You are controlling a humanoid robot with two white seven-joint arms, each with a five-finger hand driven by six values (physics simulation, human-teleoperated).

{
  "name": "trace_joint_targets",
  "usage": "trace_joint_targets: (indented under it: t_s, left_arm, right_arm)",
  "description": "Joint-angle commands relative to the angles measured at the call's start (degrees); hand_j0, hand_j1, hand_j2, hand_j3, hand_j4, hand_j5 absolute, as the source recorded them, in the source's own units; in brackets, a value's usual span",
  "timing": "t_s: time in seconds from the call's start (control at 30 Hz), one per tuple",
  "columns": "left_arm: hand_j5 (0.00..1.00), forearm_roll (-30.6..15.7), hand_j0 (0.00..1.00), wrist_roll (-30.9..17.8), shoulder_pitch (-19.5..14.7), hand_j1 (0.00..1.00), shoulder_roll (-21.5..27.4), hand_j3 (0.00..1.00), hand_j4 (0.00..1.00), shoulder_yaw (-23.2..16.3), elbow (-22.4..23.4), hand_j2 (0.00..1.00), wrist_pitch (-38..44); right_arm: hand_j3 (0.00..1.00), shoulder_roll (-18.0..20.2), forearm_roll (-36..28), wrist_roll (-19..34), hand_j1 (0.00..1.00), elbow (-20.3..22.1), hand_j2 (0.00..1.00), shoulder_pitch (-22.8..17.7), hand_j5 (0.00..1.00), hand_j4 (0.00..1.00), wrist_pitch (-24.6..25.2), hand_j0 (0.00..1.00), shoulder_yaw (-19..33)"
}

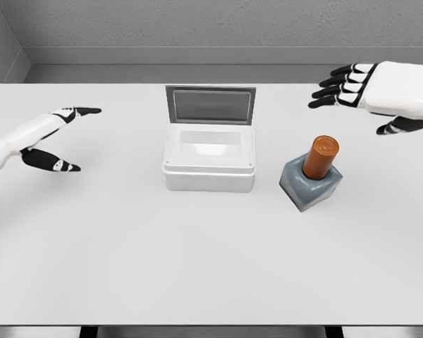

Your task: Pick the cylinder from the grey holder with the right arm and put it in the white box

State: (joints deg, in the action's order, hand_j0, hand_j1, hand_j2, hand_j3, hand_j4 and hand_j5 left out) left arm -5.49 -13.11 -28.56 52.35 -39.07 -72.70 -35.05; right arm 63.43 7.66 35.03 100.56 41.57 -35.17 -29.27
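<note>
Table: one white table point(197, 274) fills most of the head view; its near edge runs along the bottom of the picture, with a dark strip below it that is too thin to make out.
Grey holder: one small grey block point(311, 184) stands on the table right of centre, turned at an angle so that a corner faces the viewer.
Cylinder: one orange-brown cylinder point(320, 156) sits in the grey holder, leaning slightly to the right; its lower part is hidden inside the block, and nothing is gripping it.
White box: one white box point(209, 167) stands at the middle of the table, left of the holder and apart from it; the inside looks pale and shallow, and its floor is hard to read.
Lid: one grey-framed lid point(211, 105) stands raised at the far side of the box, showing its grey inner face.
Left hand: one hand point(56, 137) at the left edge, over the table, well apart from the box; thumb and fingers are spread and hold nothing; its forearm is cut off by the picture's left edge.
Right hand: one hand point(366, 91) at the upper right, beyond and above the cylinder, not touching it; the dark fingers are stretched out towards the left, the thumb hangs below, and it holds nothing; the arm is cut off at the right edge.
Background: grey walls behind the table's far edge.
</note>
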Motion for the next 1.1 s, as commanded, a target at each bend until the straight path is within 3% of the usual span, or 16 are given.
trace_joint_targets:
  t_s: [0.0, 0.13, 0.2, 0.27, 0.33, 0.43, 0.47, 0.57, 0.6, 0.63, 0.7, 0.77, 0.97, 1.07]
  left_arm:
    - [0.99, -2.07, 0.99, -0.16, 0.0, 0.99, 1.0, 0.99, 0.99, -3.47, 0.46, 0.99, 0.05]
    - [1.0, -3.57, 1.0, 0.28, 0.18, 1.0, -0.5, 1.0, 1.0, -3.82, 3.89, 1.0, 0.05]
    - [1.0, -4.88, 1.0, 0.19, 0.26, 1.0, -0.67, 1.0, 1.0, -4.87, 4.06, 1.0, 0.05]
    - [1.0, -11.9, 1.0, -0.16, -1.22, 1.0, 0.03, 1.0, 1.0, -10.76, 4.76, 1.0, 0.05]
    - [0.99, -17.63, 0.99, -0.16, -5.71, 0.99, 0.21, 0.99, 0.99, -17.18, 4.06, 0.99, 0.05]
    - [1.0, -17.8, 1.0, 1.68, -8.7, 1.0, 3.81, 1.0, 1.0, -20.26, 1.69, 1.0, 0.05]
    - [1.0, -17.54, 1.0, 5.64, -8.79, 1.0, 4.69, 1.0, 1.0, -20.35, 1.78, 1.0, 0.05]
    - [1.0, -17.63, 1.0, 5.73, -10.11, 1.0, 4.69, 1.0, 1.0, -25.09, 1.69, 1.0, 0.05]
    - [1.0, -20.96, 1.0, 5.91, -10.28, 1.0, 4.25, 1.0, 1.0, -26.94, 1.69, 1.0, 0.05]
    - [1.0, -27.37, 1.0, 5.73, -10.72, 1.0, 4.16, 1.0, 1.0, -29.57, 1.51, 1.0, 0.05]
    - [1.0, -35.64, 1.0, 4.94, -11.51, 1.0, 3.99, 1.0, 1.0, -30.28, -0.42, 1.0, 0.05]
    - [1.0, -41.53, 1.0, 0.46, -15.11, 1.0, 1.44, 1.0, 1.0, -30.19, -2.88, 1.0, 0.05]
    - [1.0, -41.8, 1.0, -0.33, -16.43, 1.0, -0.15, 1.0, 1.0, -30.1, -2.53, 1.0, 2.97]
    - [1.0, -37.4, 1.0, -0.42, -16.61, 1.0, -1.55, 1.0, 1.0, -30.19, -1.57, 1.0, 9.3]
  right_arm:
    - [1.0, -0.24, -0.02, -0.03, 1.0, 0.07, 1.0, 0.0, 1.0, 1.0, 0.17, 1.0, -0.43]
    - [1.0, -0.94, 0.07, -0.03, 1.0, 0.07, 1.0, 0.0, 1.0, 1.0, 0.17, 1.0, -0.52]
    - [1.0, -1.21, 0.16, -0.03, 1.0, 0.07, 1.0, 0.09, 1.0, 1.0, 0.17, 1.0, -3.51]
    - [1.0, -1.82, 0.42, -0.03, 1.0, 0.07, 1.0, 0.0, 1.0, 1.0, 0.17, 1.0, -5.0]
    - [1.0, -2.17, 0.51, -0.03, 1.0, 0.07, 1.0, 0.09, 1.0, 1.0, 0.17, 1.0, -5.53]
    - [1.0, -2.17, 1.3, -0.03, 1.0, 0.07, 1.0, 0.09, 1.0, 1.0, 0.17, 1.0, -5.88]
    - [1.0, -2.35, 1.39, -0.03, 1.0, -0.1, 1.0, 0.09, 1.0, 1.0, 0.17, 1.0, -5.88]
    - [1.0, -3.84, 3.76, -0.03, 1.0, -0.36, 1.0, 0.09, 1.0, 1.0, 0.17, 1.0, -7.73]
    - [1.0, -4.2, 4.11, -0.03, 1.0, -0.36, 1.0, 0.09, 1.0, 1.0, 0.17, 1.0, -7.99]
    - [1.0, -4.37, 4.11, -0.03, 1.0, -0.72, 1.0, 0.09, 1.0, 1.0, 0.17, 1.0, -8.08]
    - [1.0, -4.81, 4.11, -0.03, 1.0, -1.33, 1.0, 0.09, 1.0, 1.0, 0.17, 1.0, -8.96]
    - [1.0, -5.16, 4.2, -0.03, 1.0, -1.77, 1.0, 0.17, 1.0, 1.0, 0.17, 1.0, -9.49]
    - [1.0, -6.22, 4.38, -0.03, 1.0, -5.11, 1.0, 0.26, 1.0, 1.0, 0.17, 1.0, -9.75]
    - [1.0, -7.01, 6.22, -0.03, 1.0, -5.73, 1.0, 0.26, 1.0, 1.0, 0.17, 1.0, -10.89]
